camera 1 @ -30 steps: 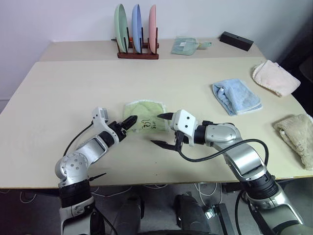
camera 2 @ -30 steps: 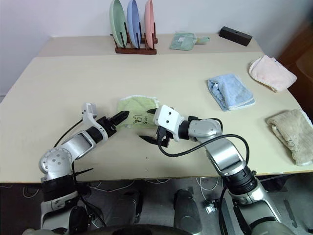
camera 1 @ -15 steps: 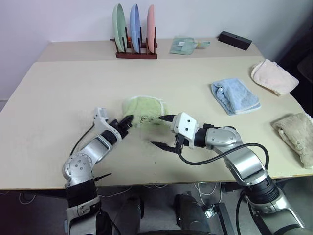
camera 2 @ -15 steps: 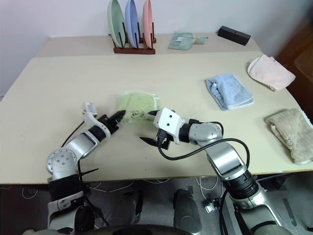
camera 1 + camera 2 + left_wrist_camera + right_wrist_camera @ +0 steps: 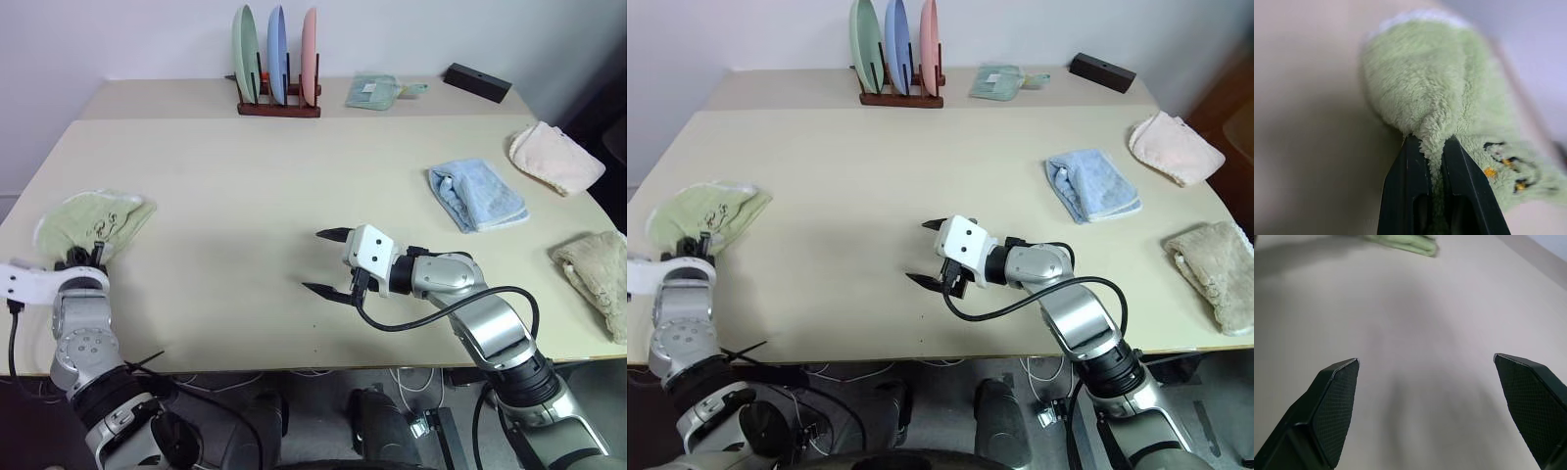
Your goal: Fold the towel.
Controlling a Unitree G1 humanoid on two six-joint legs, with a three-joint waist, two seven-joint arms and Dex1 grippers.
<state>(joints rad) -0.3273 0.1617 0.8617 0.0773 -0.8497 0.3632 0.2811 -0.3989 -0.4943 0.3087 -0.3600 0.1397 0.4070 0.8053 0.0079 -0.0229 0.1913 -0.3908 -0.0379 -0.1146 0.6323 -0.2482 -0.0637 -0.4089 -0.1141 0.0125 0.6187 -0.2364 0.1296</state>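
towel (image 5: 93, 220): light green, whitish edging, dark and orange print | tabletop (image 5: 294, 196): beige | plates (image 5: 277, 54): green, blue, pink | folded towels: light blue (image 5: 476, 194), pale pink (image 5: 553, 157), tan (image 5: 596, 276) | box (image 5: 475, 81): black | end effector fingers (image 5: 1332, 401): black

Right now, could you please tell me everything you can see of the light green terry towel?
The light green terry towel is a fluffy, bunched, roughly folded heap with whitish edging along its far side and a small dark printed mark with orange specks on top. It lies at the left edge of the beige table, far from the other towels. The left gripper is shut on a pinched fold of its near end.
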